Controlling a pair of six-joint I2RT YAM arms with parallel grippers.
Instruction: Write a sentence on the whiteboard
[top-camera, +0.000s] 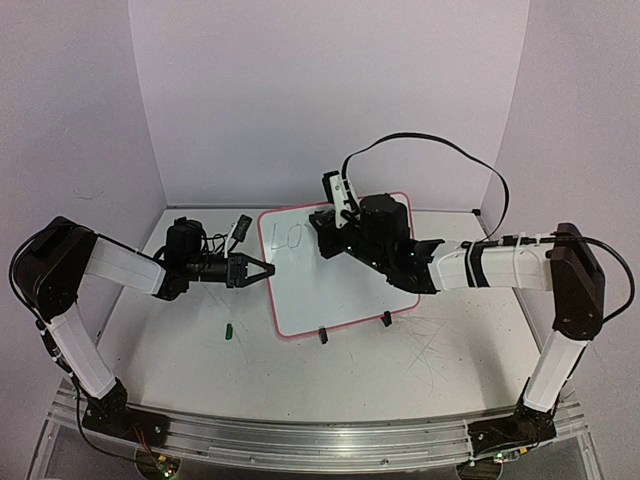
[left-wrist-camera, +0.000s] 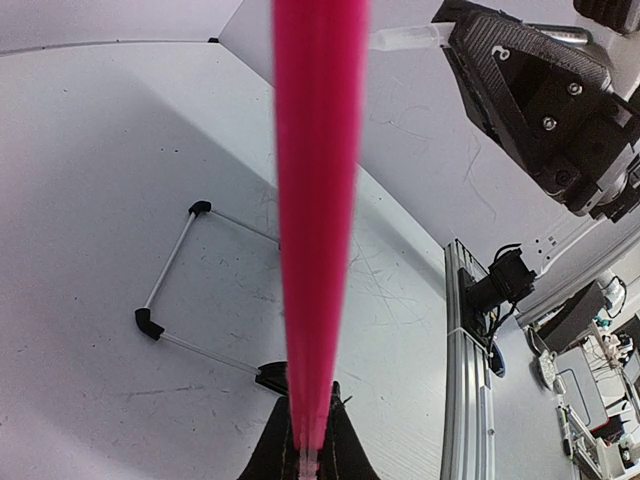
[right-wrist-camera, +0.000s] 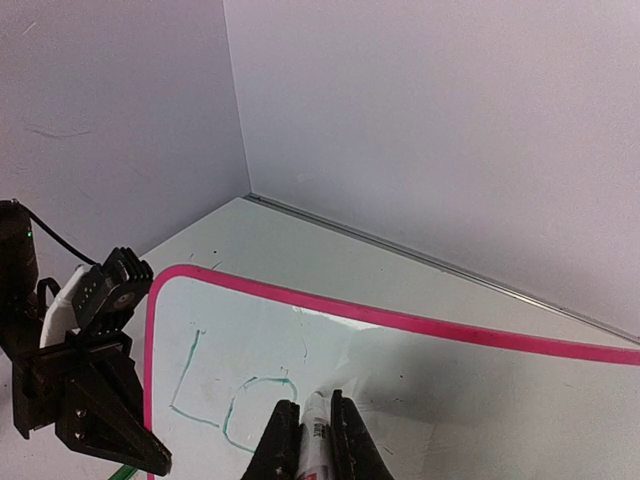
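The whiteboard (top-camera: 330, 290), pink-framed, stands tilted at mid-table on two black clip feet (top-camera: 322, 336). My left gripper (top-camera: 262, 270) is shut on the board's left frame edge; in the left wrist view that pink frame (left-wrist-camera: 315, 200) runs up from my left gripper (left-wrist-camera: 311, 392). My right gripper (top-camera: 328, 228) is shut on a white marker (top-camera: 342, 195) over the board's upper part. In the right wrist view the marker (right-wrist-camera: 316, 435) sits in my right gripper (right-wrist-camera: 312, 402), its tip at the board (right-wrist-camera: 450, 400) beside the sentence (right-wrist-camera: 230, 400), which reads "LO" in green.
A small green cap (top-camera: 228, 330) lies on the table left of the board's lower corner. An aluminium rail (top-camera: 300, 440) runs along the near edge. Lilac walls close in the back and both sides. The right arm's gripper body (left-wrist-camera: 540, 100) hangs close over the board.
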